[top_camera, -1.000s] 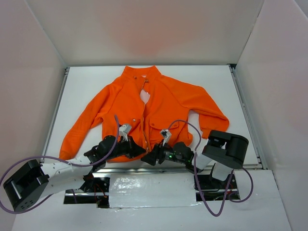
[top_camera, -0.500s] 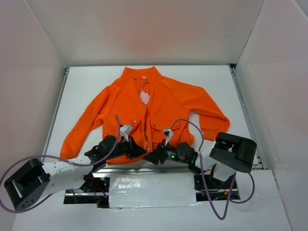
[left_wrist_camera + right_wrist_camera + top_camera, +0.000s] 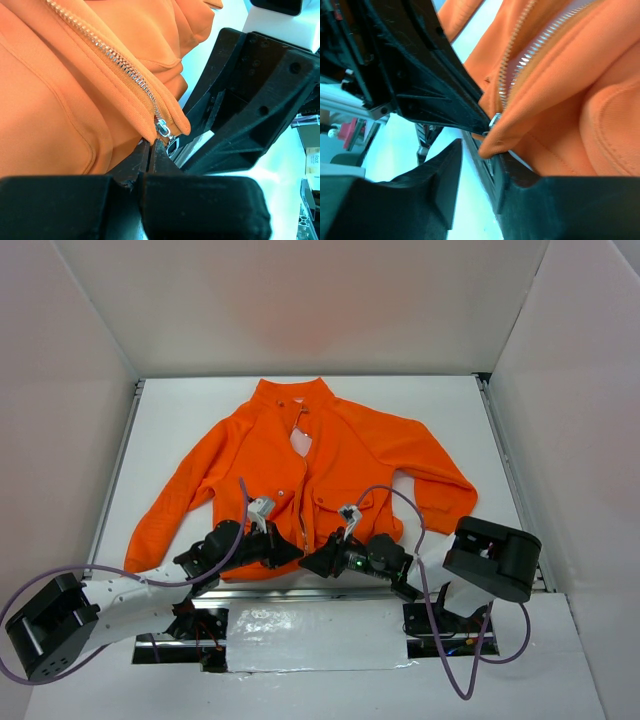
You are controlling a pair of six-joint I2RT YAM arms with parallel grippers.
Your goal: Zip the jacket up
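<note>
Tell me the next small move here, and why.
Probably close the right gripper on the jacket at its hem corner. That corner sits between the parted jaws, unclamped, while the left gripper is shut on the other hem beside the zipper slider. Both sides likely need holding before joining.

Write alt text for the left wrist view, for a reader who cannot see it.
The left gripper, shut, pinches the bottom corner of the orange jacket, just below the end of its diagonal silver zipper. The black right arm crowds the right side.
</note>
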